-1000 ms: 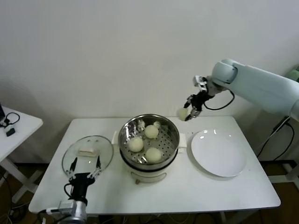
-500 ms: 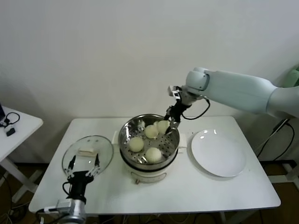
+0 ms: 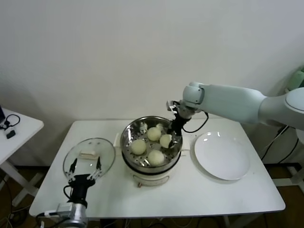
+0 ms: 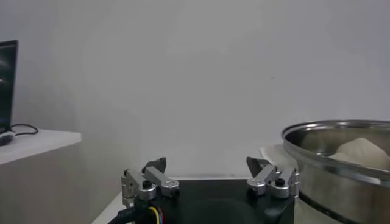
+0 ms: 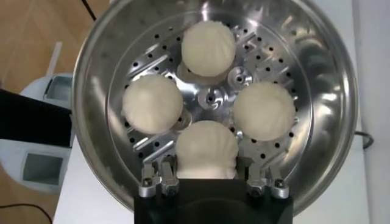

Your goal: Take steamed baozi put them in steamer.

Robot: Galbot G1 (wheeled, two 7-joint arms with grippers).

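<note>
My right gripper is down inside the steamer, at the side nearest the white plate, and its jaws are clamped on 1 steamed baozi. In the right wrist view that baozi sits between my 2 fingers, pressed on both sides, low over the perforated tray.

3 more baozi lie on the tray around its centre hub: 1 toward the back, 1 on the side nearest the glass lid, and 1 at the front. With the one I hold, that makes 4 inside the steel pot. The held baozi is just beside the back and front ones; I cannot tell whether it touches the tray.

The steamer stands in the middle of the white table on its cream-white base. The glass lid lies flat on the table on my left side, apart from the steamer. The plate lies on my right side, just beside the steamer's handle.

My left gripper is parked low at the front edge of the table, near the lid, with its jaws apart and nothing between them. In the left wrist view its 2 fingers stand well separated, with the steamer's rim off to one side.
</note>
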